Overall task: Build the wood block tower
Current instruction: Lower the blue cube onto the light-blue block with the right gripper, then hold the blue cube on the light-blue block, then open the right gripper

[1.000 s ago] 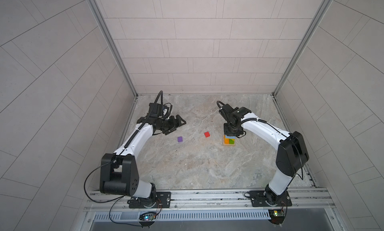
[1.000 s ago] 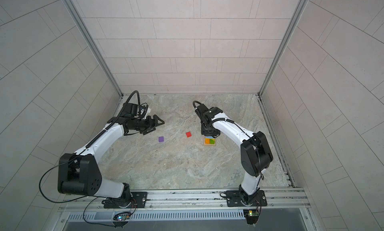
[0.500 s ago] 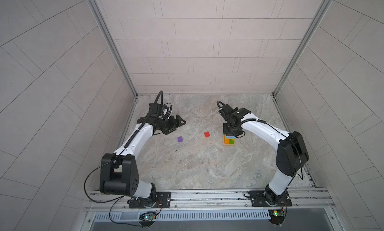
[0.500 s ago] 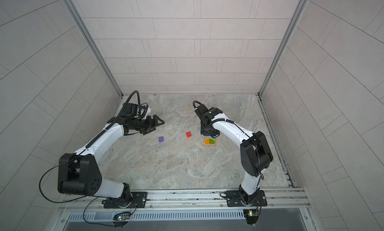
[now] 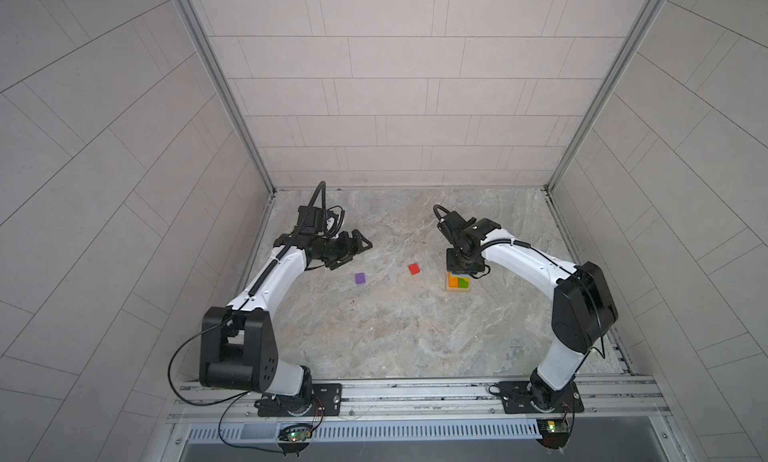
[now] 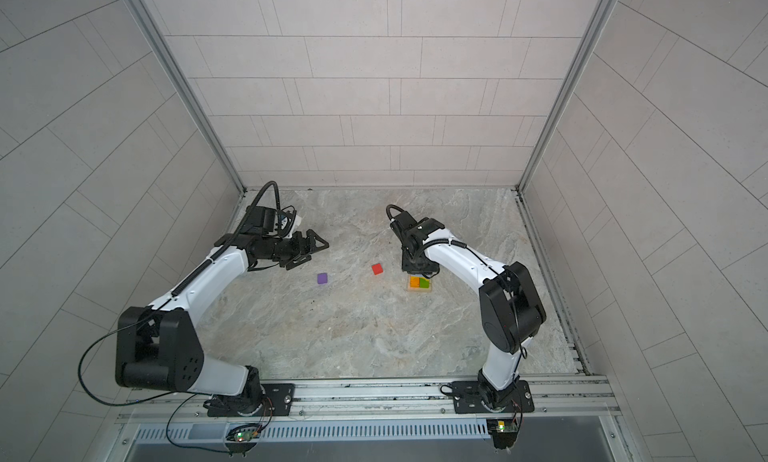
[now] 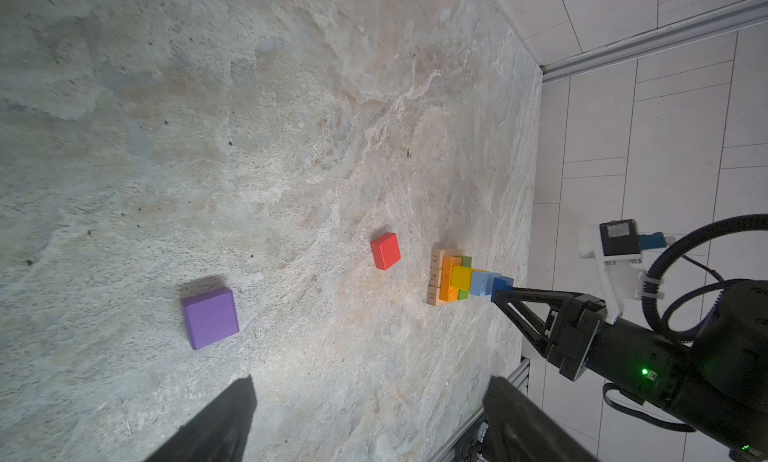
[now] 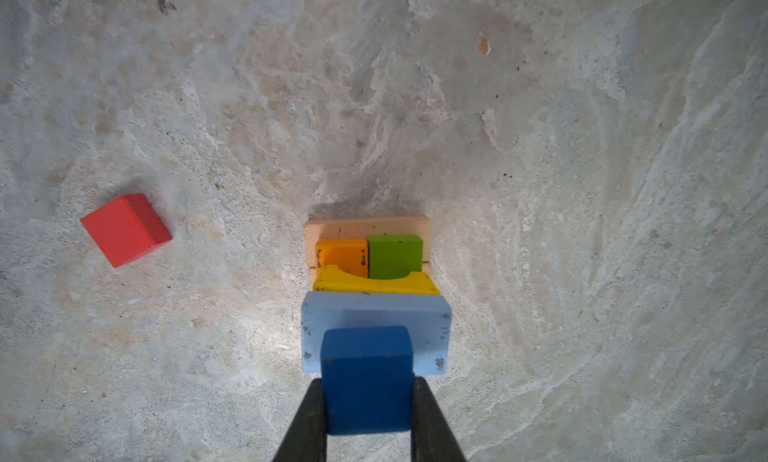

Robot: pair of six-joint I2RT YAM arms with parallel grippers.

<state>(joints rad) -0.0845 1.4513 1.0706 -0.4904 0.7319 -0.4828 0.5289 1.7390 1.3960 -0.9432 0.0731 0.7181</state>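
The stone surface (image 5: 395, 335) is mostly bare, and the tower (image 5: 458, 282) stands toward my right side, well off the walls. It has a tan base, an orange and a green brick side by side, a yellow brick, then a light-blue brick (image 8: 374, 314) on top.

My right hand (image 8: 368, 397) points straight down over it, pinching the blue cube (image 8: 365, 356) by two opposite faces. In the left wrist view the cube looks to meet the light-blue brick, but I can't tell whether its weight rests there.

I judge this to be the placing step. I'd want the cube flat and centred on the brick. Then I'd part the fingers just enough to free it and lift straight up. Any sideways drag could slide the upper bricks, which sit stepped rather than square over the base.

My left hand (image 5: 352, 254) hangs spread and empty over the surface, well apart from the tower. Nothing crowds the stack. The red cube (image 5: 414, 269) lies loose near the tower. The purple cube (image 5: 360, 278) is farther off, near my left hand. Both look due to go on later.
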